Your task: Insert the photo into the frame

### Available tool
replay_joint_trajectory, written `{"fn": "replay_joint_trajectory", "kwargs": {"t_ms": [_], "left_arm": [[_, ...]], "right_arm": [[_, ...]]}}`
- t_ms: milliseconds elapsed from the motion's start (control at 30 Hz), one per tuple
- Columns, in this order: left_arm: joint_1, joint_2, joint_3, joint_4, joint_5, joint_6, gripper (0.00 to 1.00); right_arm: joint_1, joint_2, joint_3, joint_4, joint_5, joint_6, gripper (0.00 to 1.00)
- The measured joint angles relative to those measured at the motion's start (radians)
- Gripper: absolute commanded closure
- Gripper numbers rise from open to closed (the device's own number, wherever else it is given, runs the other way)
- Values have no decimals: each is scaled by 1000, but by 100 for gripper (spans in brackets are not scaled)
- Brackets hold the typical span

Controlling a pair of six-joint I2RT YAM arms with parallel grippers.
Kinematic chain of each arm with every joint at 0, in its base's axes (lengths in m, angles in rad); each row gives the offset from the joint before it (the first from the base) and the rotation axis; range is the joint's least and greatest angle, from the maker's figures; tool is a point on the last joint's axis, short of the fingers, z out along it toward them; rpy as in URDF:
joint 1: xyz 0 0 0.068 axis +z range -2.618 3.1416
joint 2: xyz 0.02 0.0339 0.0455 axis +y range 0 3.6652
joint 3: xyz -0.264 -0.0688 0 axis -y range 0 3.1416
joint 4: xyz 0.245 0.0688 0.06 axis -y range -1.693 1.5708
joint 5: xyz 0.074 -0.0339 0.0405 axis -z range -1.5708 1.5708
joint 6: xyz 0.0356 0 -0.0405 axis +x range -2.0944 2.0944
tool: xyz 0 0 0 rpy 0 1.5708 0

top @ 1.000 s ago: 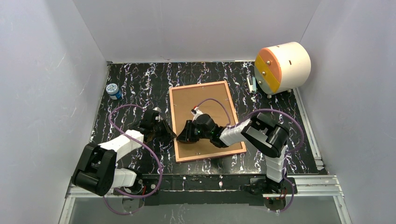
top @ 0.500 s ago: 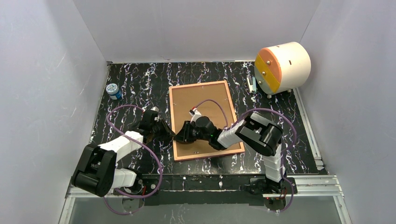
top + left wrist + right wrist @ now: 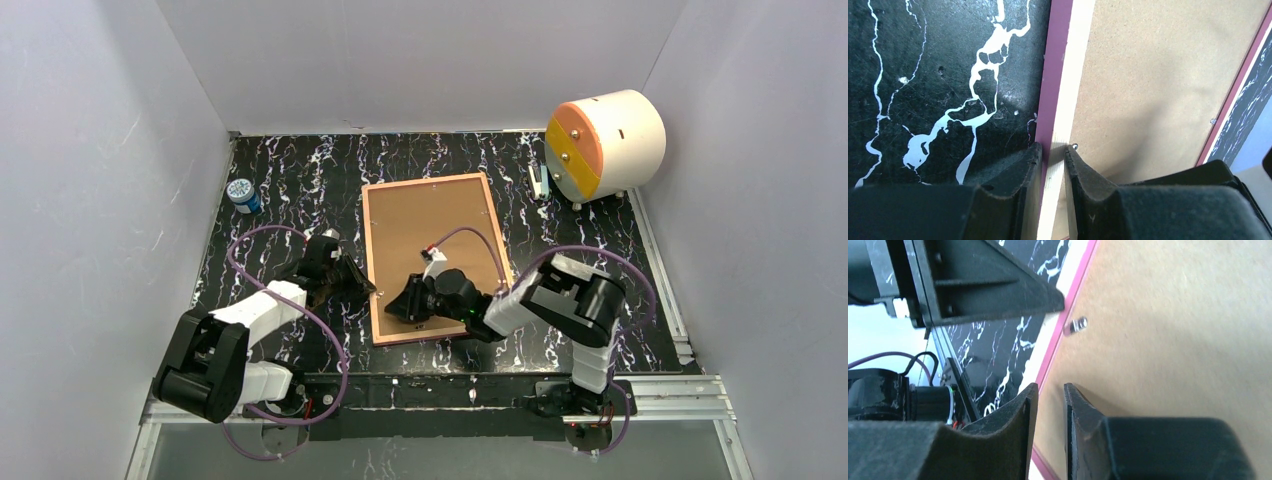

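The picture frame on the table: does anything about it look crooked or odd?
Yes. The frame lies face down with its brown back up, and it sits slightly askew to the edges of the table rather than square. No photo shows in any view.

Both arms reach inward, left gripper [image 3: 1052,147] clamped, right gripper [image 3: 1050,387] slightly ajar.

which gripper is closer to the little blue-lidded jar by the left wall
Left. The left gripper is at the frame's left rail, on the side facing the jar. The right gripper is farther off, over the frame's back near its front-left corner.
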Motion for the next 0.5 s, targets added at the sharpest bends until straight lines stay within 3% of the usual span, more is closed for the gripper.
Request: {"fn": "replay_joint_trajectory", "kwargs": {"t_ms": [300,500], "left_arm": [[-2,-4,-3,-5,53,-4,100],[-4,-17,-29,3,117,-20,100]], "right_arm": [[4,-122,-12,-229,68,94,86],[4,-104,108,-403,97,154,88]]}}
